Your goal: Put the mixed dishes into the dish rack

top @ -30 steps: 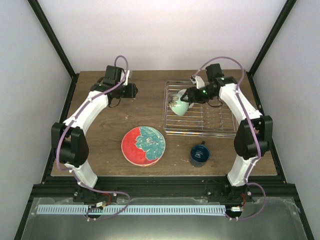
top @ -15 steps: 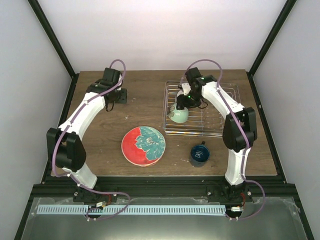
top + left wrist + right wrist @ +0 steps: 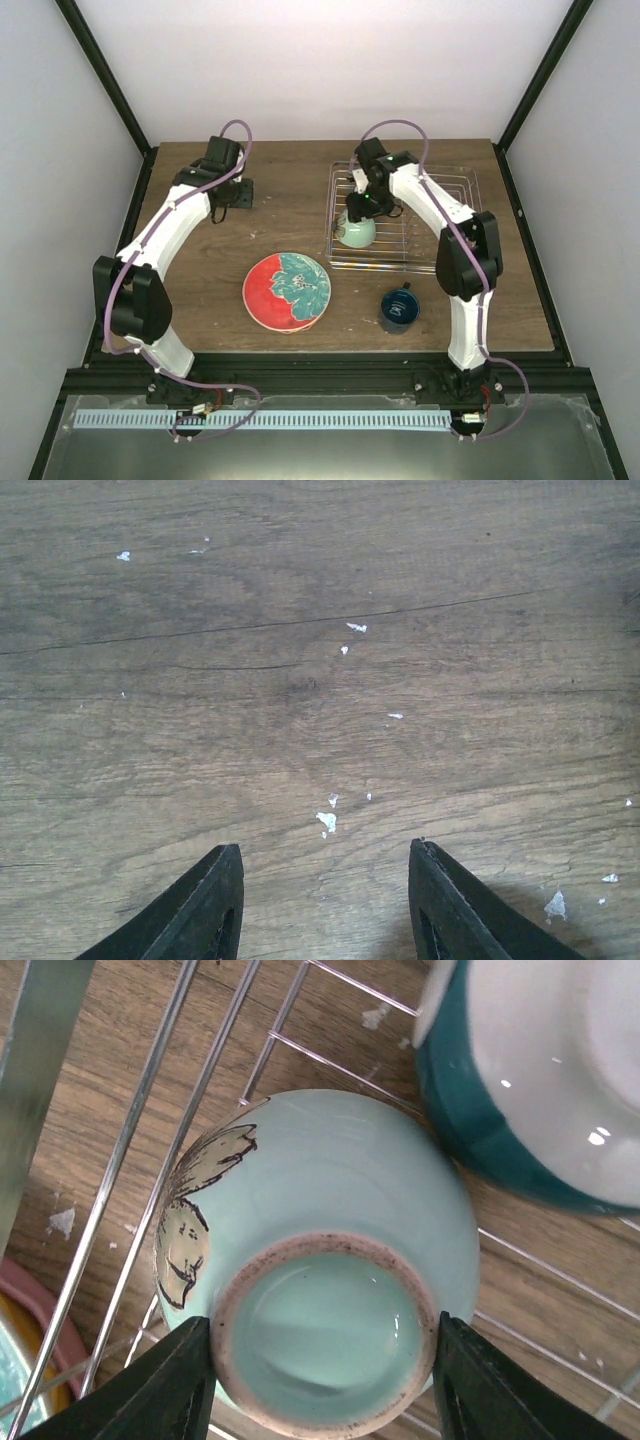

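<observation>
While the right claw (image 3: 322, 1325) is opened only as wide as its foot ring, the pale green bowl (image 3: 320, 1210) is gripped between the fingers — inside the dish rack (image 3: 130, 1160). Its foot faces the claw, mouth away, axis along the fingers. Left claw (image 3: 325, 850) — about half open, holding nothing over the counter (image 3: 300, 630).

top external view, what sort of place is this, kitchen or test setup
Probably a robot test cell, not a kitchen: a wooden table inside blank white panels, two arms bolted at its edge, a dish rack staged on it.
</observation>
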### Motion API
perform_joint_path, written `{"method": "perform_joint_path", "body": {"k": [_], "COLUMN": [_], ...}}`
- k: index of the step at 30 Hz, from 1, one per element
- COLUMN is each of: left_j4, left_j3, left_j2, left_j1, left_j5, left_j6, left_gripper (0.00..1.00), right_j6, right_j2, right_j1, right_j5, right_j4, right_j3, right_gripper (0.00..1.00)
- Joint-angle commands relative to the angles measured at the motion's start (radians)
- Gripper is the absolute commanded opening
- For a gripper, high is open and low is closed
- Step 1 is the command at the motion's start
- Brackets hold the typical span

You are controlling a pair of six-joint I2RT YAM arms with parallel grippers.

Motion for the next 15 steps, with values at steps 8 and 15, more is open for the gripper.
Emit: {"method": "perform_joint_path", "body": {"k": [8,15], "left_j4": [-0.018,-0.027], "left_j3": [-0.044,-0.07], "left_j2": [-0.005,-0.017], "left_j1": [0.004,0.004], "left_j5": [-0.016,-0.006], "left_j6": [0.015,0.013], "left_gripper": [0.48,0.48], "right_j6": [0.018,0.009], "right_j2": [0.091,0.047], "right_j1": [0.07,0.07], "right_j5": [0.147,0.136], "right_j4": [0.039,0.03], "right_j3": [0.103,0.099], "right_gripper": [0.6,0.79]}}
